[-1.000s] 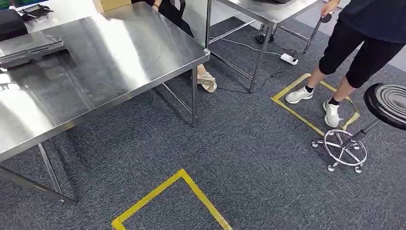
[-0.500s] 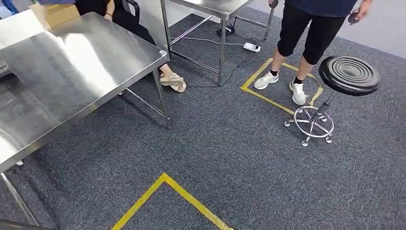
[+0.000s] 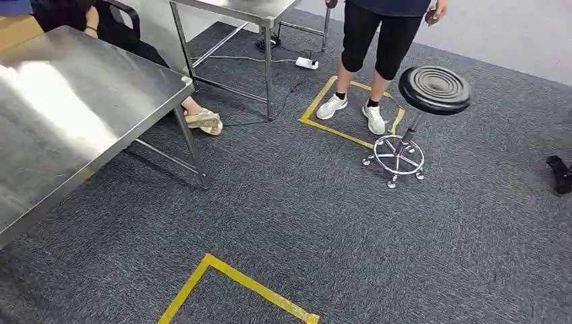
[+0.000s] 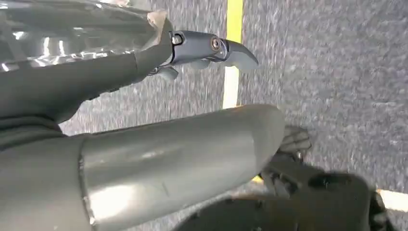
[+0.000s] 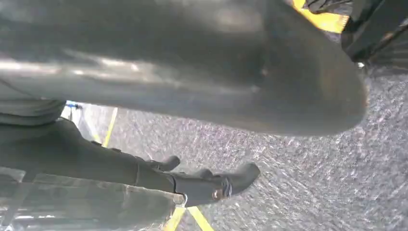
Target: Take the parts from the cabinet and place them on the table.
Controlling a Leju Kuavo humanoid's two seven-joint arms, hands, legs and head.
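Carpet (image 3: 337, 223), grey and speckled, takes up most of your head view; the steel desk (image 3: 81, 115) sits at the left, its top bare and glaring under the light, its near edge running from lower left up to a corner that points toward the middle of the scene, with one leg under that corner; where the parts and the cabinet are, you cannot tell from these views, so nothing can be said of which way a part points or how its long axis lies

A second steel desk (image 3: 236, 7) stands further back, apart from the first; a white power strip (image 3: 307, 63) lies on the carpet just past its legs, and a sandalled foot (image 3: 204, 121) of a seated person rests on the floor between the two desks; another person (image 3: 378, 34) in dark shorts and white shoes stands inside a yellow tape square (image 3: 317, 108); a black round stool (image 3: 434, 88) on a chrome wheeled base is just beside that square; a corner of yellow tape (image 3: 222, 270) lies in the foreground

Your left robot hand (image 4: 183, 154) hangs over the carpet with its fingers (image 4: 211, 48) stretched out, well apart from the thumb, holding nothing; your right robot hand (image 5: 192, 72) looks the same though blurred, fingers (image 5: 211, 186) extended away from the thumb and nothing between them
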